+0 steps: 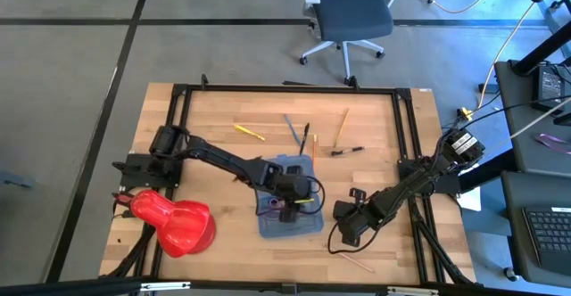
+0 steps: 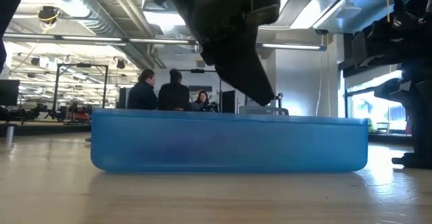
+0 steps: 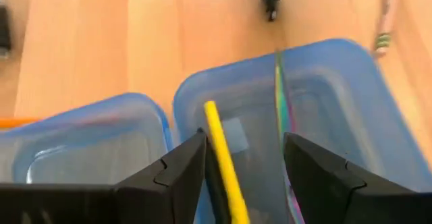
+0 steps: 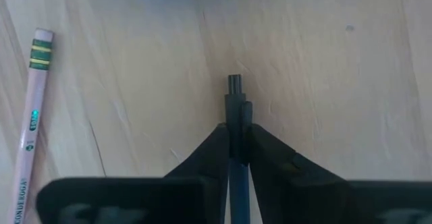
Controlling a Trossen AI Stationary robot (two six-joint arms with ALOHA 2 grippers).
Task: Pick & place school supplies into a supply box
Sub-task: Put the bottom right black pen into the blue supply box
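The supply box (image 1: 290, 198) is a translucent blue case lying open at the table's middle; it also shows in the low view (image 2: 229, 143). My left gripper (image 3: 243, 140) hovers open over it. A yellow pen (image 3: 223, 156) slants between its fingers, close to one of them; whether they touch I cannot tell. A thin shiny pen (image 3: 282, 116) lies in the same half. My right gripper (image 4: 236, 133), right of the box near the front, is shut on a black pen (image 4: 234, 96). More pens and pencils (image 1: 303, 135) lie on the table behind the box. My right gripper pinches the black pen between its two fingers, just behind the pen's end (image 4: 234, 84), which sticks out past the fingertips. The fingers slant steeply down at the table and run along the pen. Whether the pen's end touches the wood I cannot tell.
A glossy red object (image 1: 174, 223) sits at the table's front left. A loose pencil (image 1: 357, 260) lies at the front near my right gripper and also shows in the right wrist view (image 4: 34, 116). People stand in the room beyond the table (image 2: 172, 92).
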